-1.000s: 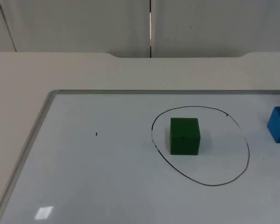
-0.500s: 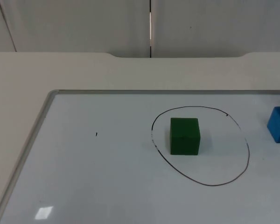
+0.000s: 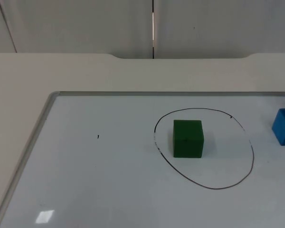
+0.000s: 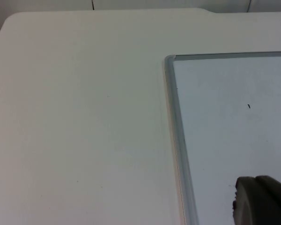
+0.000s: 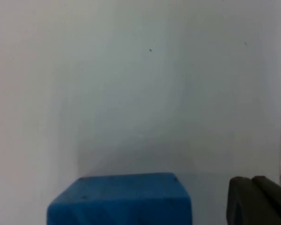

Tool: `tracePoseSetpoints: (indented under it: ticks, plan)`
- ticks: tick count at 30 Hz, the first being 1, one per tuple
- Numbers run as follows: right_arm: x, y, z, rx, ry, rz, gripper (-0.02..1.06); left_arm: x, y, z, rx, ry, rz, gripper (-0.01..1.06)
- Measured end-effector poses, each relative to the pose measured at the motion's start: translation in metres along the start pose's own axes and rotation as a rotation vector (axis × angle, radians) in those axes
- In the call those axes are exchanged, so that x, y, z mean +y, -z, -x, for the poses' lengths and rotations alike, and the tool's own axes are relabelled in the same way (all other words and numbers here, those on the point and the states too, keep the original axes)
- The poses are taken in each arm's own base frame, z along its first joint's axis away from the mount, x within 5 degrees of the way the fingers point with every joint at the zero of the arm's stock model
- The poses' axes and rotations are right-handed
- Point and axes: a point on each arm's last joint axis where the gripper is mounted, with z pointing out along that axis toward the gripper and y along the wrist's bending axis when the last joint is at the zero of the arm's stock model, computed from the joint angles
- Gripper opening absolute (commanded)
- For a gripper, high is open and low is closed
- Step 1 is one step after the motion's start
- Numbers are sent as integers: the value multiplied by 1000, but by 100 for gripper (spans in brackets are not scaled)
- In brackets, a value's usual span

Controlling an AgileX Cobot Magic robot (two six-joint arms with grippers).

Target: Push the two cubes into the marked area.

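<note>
Top view shows the green cube point(image 3: 188, 138) sitting inside the drawn ring point(image 3: 252, 156) on the whiteboard point(image 3: 109, 180) that lies on the tabletop point(image 3: 19, 95). My blue cube point(image 3: 284, 126) rests outside the ring, near it on the right. My right tool point(image 5: 260, 201) hangs just beside the blue cube point(image 5: 122, 199); my left tool point(image 4: 262, 201) waits over the whiteboard's near-left corner edge point(image 4: 175, 117). Both tools' fingers are together.
</note>
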Motion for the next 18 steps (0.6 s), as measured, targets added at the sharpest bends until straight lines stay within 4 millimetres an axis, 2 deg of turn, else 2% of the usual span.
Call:
tracePoseSetpoints:
  ticks: [4, 9, 18]
  plan:
    - [1, 0, 0, 2, 2, 1, 0, 0, 0, 0, 0, 0, 0, 0]
    - [15, 1, -1, 1, 42, 17, 0, 0, 0, 0, 0, 0, 0, 0]
    - [19, 1, -1, 4, 56, 20, 0, 0, 0, 0, 0, 0, 0, 0]
